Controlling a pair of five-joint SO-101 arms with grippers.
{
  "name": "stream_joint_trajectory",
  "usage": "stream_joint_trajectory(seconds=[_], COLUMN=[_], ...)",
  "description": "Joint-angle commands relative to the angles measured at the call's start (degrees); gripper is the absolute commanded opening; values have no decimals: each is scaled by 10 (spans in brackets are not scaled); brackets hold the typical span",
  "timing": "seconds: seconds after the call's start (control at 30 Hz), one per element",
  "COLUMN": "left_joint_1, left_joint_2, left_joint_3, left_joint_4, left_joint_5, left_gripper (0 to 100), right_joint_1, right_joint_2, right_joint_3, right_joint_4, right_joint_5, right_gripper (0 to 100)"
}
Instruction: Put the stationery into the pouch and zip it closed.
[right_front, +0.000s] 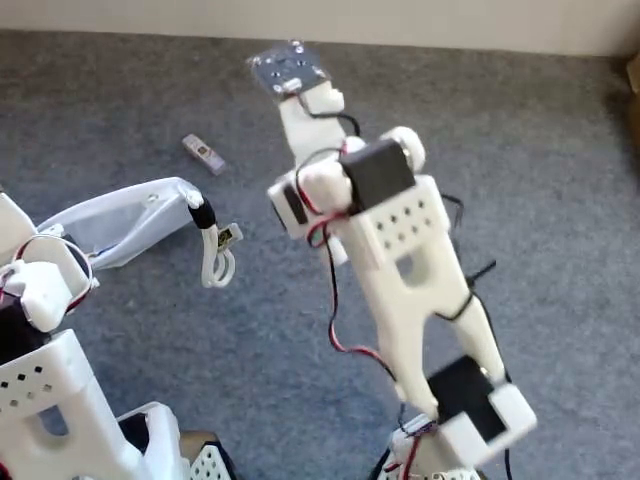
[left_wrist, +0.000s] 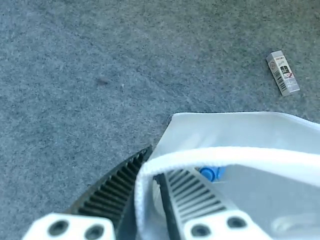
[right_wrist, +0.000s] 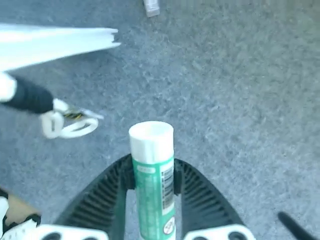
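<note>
Over at the table's left side, the left gripper (left_wrist: 154, 172) had its ribbed fingers (left_wrist: 112, 187) clamped on the rim of the pouch (left_wrist: 240, 135), one finger outside, one inside; pouch mouth gaped open w/ a blue item (left_wrist: 210, 173) showing inside. From the high view the pouch (right_front: 130, 220) stretched out from the left arm toward mid-table; black zip pull (right_front: 203, 215) at its far end, white loop (right_front: 217, 265) dangling below it. Right gripper (right_wrist: 152, 162) was shut tight on the glue stick (right_wrist: 152, 175); green body pinched between both fingers (right_wrist: 100, 195), white cap poking out past the tips, not in the pouch yet. From the right wrist view the pouch (right_wrist: 55, 42) sat off to one side of the stick, apart from it; zip pull (right_wrist: 30, 95) and loop (right_wrist: 67, 125) hung nearer, no contact w/ the stick either. Small box (right_front: 203, 153) lay flat on the grey table (right_front: 520, 150) beyond the pouch, near it but not touching; left wrist view had the small box (left_wrist: 283, 73) past the pouch rim, and the right wrist view caught the small box (right_wrist: 151, 7) beyond the pouch's end.
</note>
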Motion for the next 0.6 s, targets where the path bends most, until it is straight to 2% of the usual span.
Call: stream_joint_trajectory(seconds=[0.0,0.13,0.43,0.57], left_joint_1=[7,7,11,44], left_joint_2=[10,10,10,10], left_joint_3=[9,9,1,-7], left_joint_4=[-5,-5,-6,-3], left_joint_5=[5,5,7,7], left_gripper=[7,7,7,7], right_joint_1=[-36,-67,-68,-68], right_joint_2=[-88,-130,-221,-285], right_joint_3=[33,96,170,196], right_joint_4=[-7,-62,-194,-235], right_joint_5=[7,4,4,4], right_gripper=[5,5,5,5])
